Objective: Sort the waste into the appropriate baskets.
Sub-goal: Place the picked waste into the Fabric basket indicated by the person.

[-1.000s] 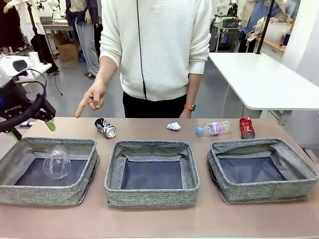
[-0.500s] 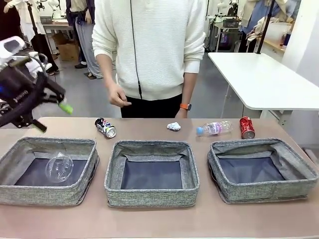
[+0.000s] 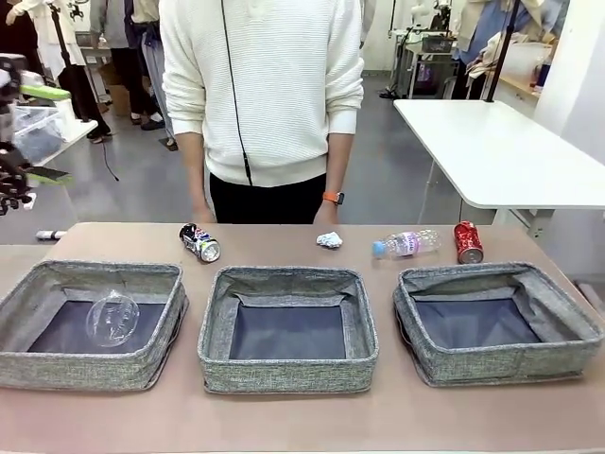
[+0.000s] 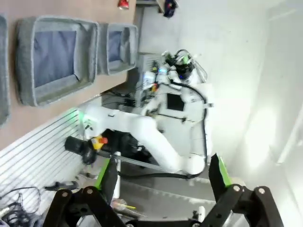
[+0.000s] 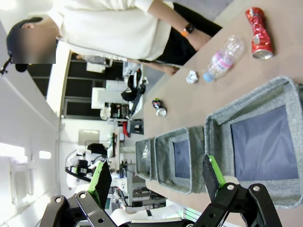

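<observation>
1. The left fingers [image 4: 106,177] are spread wide with nothing between them. In the front view they are raised at the far left, off the counter [image 3: 284,421].
2. The right fingers [image 5: 212,176] are spread wide too and grip nothing.
3. Three grey baskets stand in a row on the near side: left basket [image 3: 85,371], middle basket [image 3: 288,371], right basket [image 3: 501,364].
4. The clear plastic cup [image 3: 112,319] lies on its side in the left basket.
5. Beyond the baskets, from left to right and each apart, lie the printed can [image 3: 200,243], the paper wad [image 3: 329,240], the blue-capped bottle [image 3: 406,244] and the red can [image 3: 468,242].
6. A person [image 3: 265,95] in a white sweater stands at the far edge, behind the printed can and the wad.
</observation>
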Motion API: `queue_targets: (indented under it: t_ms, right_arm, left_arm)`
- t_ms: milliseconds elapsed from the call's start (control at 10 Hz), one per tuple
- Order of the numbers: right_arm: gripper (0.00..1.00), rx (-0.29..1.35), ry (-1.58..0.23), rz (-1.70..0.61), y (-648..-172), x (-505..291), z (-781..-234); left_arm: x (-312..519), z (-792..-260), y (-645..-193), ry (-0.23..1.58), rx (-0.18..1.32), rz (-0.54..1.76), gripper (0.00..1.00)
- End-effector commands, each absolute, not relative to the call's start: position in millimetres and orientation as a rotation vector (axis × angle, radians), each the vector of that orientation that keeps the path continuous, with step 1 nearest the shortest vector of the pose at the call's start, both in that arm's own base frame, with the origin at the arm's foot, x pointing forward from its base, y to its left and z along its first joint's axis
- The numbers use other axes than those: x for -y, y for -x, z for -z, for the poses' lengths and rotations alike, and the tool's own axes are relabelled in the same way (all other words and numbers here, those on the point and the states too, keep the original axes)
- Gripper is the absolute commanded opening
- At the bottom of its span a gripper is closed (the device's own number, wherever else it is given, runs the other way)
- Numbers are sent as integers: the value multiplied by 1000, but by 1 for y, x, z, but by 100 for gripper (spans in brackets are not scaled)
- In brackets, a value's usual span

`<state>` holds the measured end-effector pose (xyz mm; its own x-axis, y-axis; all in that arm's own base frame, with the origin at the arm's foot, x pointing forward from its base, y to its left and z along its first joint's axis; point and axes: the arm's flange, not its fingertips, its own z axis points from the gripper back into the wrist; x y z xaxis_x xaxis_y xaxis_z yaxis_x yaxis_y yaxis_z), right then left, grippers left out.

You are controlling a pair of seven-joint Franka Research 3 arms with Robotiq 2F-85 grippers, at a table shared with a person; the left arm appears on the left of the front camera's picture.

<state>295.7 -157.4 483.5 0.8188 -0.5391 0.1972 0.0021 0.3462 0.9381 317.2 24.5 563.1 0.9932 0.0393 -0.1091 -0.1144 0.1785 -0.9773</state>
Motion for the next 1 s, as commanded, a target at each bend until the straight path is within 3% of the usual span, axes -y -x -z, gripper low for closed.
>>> queue_targets:
  t_ms: [0,200,400,500,900]
  right_arm:
    - [100,564,-1191,355,-300,157,-485]
    - [100,564,-1191,355,-300,157,-485]
    - [100,564,-1191,355,-300,157,-485]
    - [100,564,-1191,355,-300,157,-485]
    - [100,564,-1191,355,-300,157,-485]
  left_arm:
    - [-73,-544,-299,1378,-38,-251,100]
    - [-118,-506,-271,1316,32,-354,100]
    - [-126,-467,-269,1169,-40,-463,100]
    - [-131,-501,-268,1302,7,-394,100]
    - [-131,-501,-268,1302,7,-394,100]
